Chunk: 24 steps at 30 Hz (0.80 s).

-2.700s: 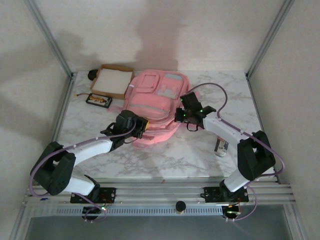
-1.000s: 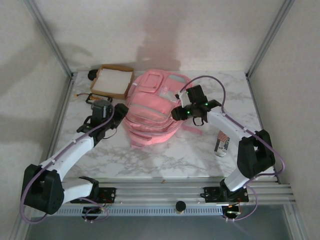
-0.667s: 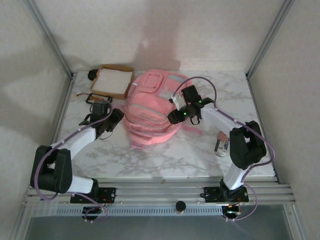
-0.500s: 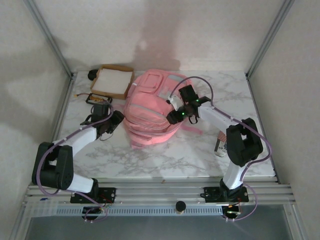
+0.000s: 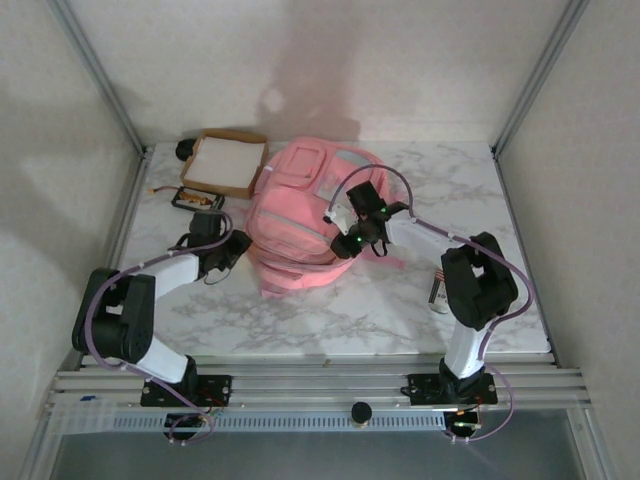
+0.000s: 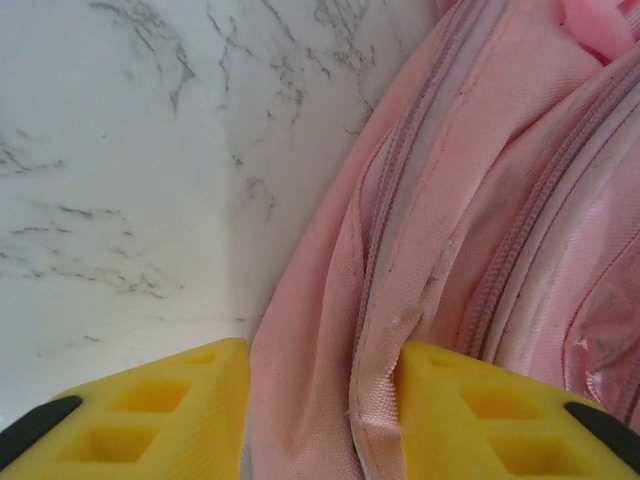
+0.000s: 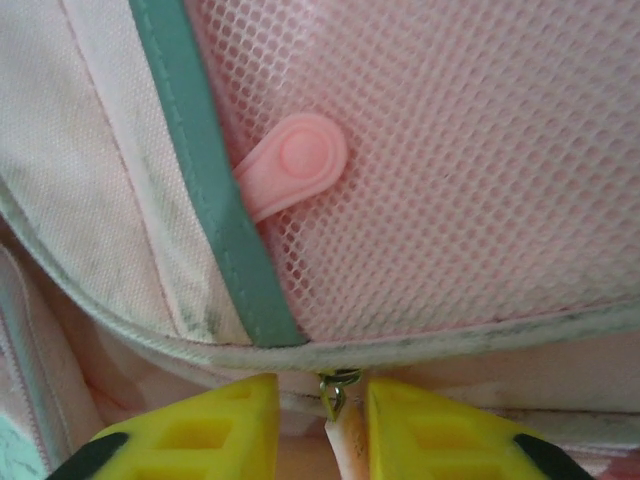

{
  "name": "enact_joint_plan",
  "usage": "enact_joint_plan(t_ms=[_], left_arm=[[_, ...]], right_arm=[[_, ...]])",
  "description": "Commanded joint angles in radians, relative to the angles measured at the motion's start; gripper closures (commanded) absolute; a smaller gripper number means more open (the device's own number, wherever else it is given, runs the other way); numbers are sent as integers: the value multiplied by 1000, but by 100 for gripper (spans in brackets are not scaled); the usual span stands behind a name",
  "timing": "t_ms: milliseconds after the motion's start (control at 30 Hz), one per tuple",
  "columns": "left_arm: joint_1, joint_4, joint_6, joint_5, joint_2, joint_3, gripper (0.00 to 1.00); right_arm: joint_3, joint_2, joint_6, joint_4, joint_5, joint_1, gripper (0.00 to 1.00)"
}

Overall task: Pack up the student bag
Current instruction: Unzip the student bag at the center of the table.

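Note:
The student bag (image 5: 300, 205), a large pink backpack, lies in the middle of the marble table (image 5: 330, 310). My left gripper (image 5: 228, 252) is at its left edge. In the left wrist view a fold of the bag's fabric (image 6: 330, 330) fills the gap of that gripper (image 6: 322, 420), touching both yellow pads. My right gripper (image 5: 343, 243) rests on the bag's right side. In the right wrist view the gripper (image 7: 322, 425) stands narrowly open around a metal zipper pull (image 7: 338, 395) below a mesh pocket (image 7: 450, 150); the pull is not pinched.
A shallow cardboard tray (image 5: 225, 162) stands at the back left, with a dark flat box (image 5: 197, 200) in front of it. A small can (image 5: 441, 290) lies right of the bag by the right arm. Metal frame posts (image 5: 100, 75) flank the table.
Both grippers moved, the left out to the bag's left edge, the right leftward over its side. Both sets of jaws opened.

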Motion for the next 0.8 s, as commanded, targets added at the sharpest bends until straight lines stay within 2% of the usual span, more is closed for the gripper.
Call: enact_joint_plan(t_ms=[0,167,367,500,633,767], left_arm=[[-1,8,6,27,31,13,64],[-35,18,-12,9,17,11,73],[-59,51,-58,22,-39,-29,85],[-118,74,-109,28,-73,-42,96],[-155,96,-161,9,-124,-69,100],[-245,138,-226,-19,-157,-64,100]], right_arm=[[-34,-56,-17,7,-25,13,79],[-22,-69,66,17,-17,32,100],[-50,-123,135,9,-25,113,100],[-39,-129,195,-1,-15,191,100],[-4,-128,259,0,-10,258,100],[88,-71,402,25,48,309,100]])
